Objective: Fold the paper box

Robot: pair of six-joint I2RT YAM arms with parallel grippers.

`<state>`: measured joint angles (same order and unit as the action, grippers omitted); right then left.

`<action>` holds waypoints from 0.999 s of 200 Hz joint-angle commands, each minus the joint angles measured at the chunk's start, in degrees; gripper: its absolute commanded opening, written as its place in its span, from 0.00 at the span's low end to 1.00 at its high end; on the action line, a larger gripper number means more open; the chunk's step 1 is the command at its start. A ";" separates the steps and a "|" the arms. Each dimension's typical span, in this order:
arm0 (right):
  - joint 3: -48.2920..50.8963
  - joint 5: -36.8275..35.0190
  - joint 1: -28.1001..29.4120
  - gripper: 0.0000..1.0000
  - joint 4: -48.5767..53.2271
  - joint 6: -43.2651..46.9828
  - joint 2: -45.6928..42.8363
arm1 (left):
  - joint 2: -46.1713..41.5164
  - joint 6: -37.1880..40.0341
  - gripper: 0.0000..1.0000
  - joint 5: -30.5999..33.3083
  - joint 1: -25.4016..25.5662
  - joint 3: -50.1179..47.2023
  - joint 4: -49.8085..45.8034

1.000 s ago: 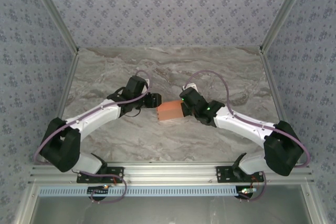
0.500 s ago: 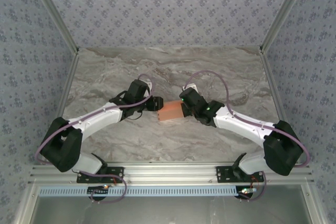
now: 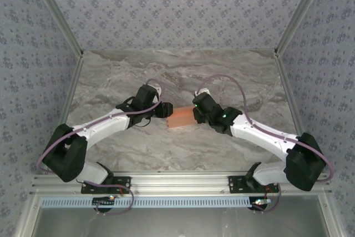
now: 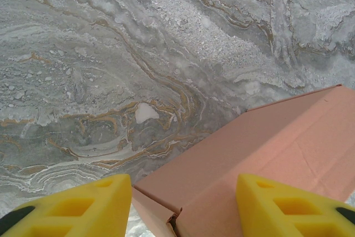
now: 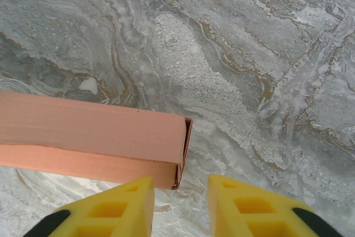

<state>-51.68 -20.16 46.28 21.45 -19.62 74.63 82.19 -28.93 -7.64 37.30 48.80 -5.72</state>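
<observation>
Blue-patterned wallpaper (image 3: 177, 4) closes in a grey marbled worktop (image 3: 111, 76), and the paper box (image 3: 180, 119) lies flat near its middle, between the two arms. It is already a slim salmon-orange rectangle. The left jaws are spread. In the left wrist view their yellow fingers (image 4: 83, 209) straddle the near corner of the box, one over bare marble and the other over the card, and nothing is pinched. The right jaws are parted by a narrower gap. In the right wrist view their fingers (image 5: 111, 209) sit at the box's other end, where a dark slit suggests the end is not closed, and the corner of the card lies at the mouth of the gap without being gripped. The job now looks to be finishing the ends. One side should brace the box so it does not slide on the smooth stone, while the other works slowly and squarely along the box's length. The card is thin, so a skewed or heavy push would probably buckle a wall instead of seating a flap.
</observation>
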 commanded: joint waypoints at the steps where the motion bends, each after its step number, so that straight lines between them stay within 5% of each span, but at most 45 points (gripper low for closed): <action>1: -1.35 1.26 0.32 0.35 2.36 0.86 -2.41 | 0.57 1.67 0.52 1.38 0.62 -0.39 -2.81; 93: -5.30 17.52 -10.79 0.43 -1.50 3.18 3.75 | 0.50 1.95 0.52 1.56 0.91 0.07 -3.31; 200: 3.15 19.48 -12.01 0.42 -4.55 2.23 6.00 | -0.35 1.95 0.52 2.41 1.54 -3.25 -2.35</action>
<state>-51.86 -1.76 34.24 14.90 -17.15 80.14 82.17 -28.47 -6.17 38.06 48.16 -5.04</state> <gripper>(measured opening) 0.426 0.519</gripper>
